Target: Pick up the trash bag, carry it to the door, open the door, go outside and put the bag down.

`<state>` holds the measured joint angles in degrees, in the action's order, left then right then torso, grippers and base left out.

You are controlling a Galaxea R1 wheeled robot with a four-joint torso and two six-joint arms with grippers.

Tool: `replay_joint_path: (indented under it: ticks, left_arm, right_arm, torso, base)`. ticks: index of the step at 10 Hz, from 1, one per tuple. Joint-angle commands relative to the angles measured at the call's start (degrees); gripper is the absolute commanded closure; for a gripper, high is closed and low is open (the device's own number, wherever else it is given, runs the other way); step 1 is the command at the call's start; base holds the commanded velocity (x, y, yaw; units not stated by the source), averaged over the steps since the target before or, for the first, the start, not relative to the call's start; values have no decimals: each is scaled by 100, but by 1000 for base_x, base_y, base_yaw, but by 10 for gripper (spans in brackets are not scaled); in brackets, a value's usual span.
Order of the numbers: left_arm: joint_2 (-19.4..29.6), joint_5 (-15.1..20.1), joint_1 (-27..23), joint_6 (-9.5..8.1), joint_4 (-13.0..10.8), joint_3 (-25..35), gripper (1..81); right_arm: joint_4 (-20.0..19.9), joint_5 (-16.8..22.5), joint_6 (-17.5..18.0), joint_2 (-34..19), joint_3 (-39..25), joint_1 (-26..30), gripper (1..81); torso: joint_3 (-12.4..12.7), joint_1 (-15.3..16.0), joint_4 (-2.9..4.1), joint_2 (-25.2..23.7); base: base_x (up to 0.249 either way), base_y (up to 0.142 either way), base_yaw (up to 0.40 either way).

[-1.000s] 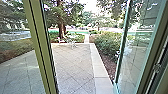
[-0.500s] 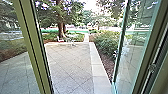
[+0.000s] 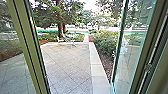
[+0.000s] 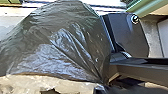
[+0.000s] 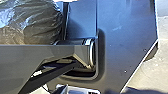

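The robot is edging sideways to the right at the open door (image 3: 136,50) for trash bag (image 4: 62,45) placement. Grippers' opening: cannot tell. Hold: left holding the bag, right cannot tell.

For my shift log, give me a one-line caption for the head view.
An open glass door at right gives onto a paved yard, with a tree beyond and bushes alongside.

One paved patio (image 3: 67,62), one open glass door (image 3: 132,50) by the patio's right, one olive upright (image 3: 26,45) before its left part, one pale table (image 3: 71,36) toward its far end, one dark trash bag (image 4: 62,45)
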<state>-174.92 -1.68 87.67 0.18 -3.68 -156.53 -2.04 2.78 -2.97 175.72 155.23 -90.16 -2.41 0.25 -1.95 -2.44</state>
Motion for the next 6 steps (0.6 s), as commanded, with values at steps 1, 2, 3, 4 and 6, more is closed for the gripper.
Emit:
replay_joint_path:
  ticks: [1,2,3,4,6]
  left_arm:
    - [27,300,-281,43,-71,-1,811]
    - [27,309,-281,43,-71,-1,811]
    - [27,309,-281,43,-97,-1,811]
    - [18,300,-281,34,-133,-1,811]
    - [18,300,-282,34,-133,-1,811]
  right_arm:
    - [37,355,-28,71,-65,248,10]
    - [45,355,-28,72,-65,248,10]
    - [45,355,-28,80,-56,248,10]
    - [45,355,-28,80,-47,257,10]
    - [45,355,-28,80,-47,257,10]
  torso:
    - [0,0,0,0]
    - [0,0,0,0]
    - [0,2,0,0]
    - [0,0,0,0]
    - [0,0,0,0]
  base:
    - [0,0,0]
    - [0,0,0]
    - [0,0,0]
    - [0,0,0]
    - [0,0,0]
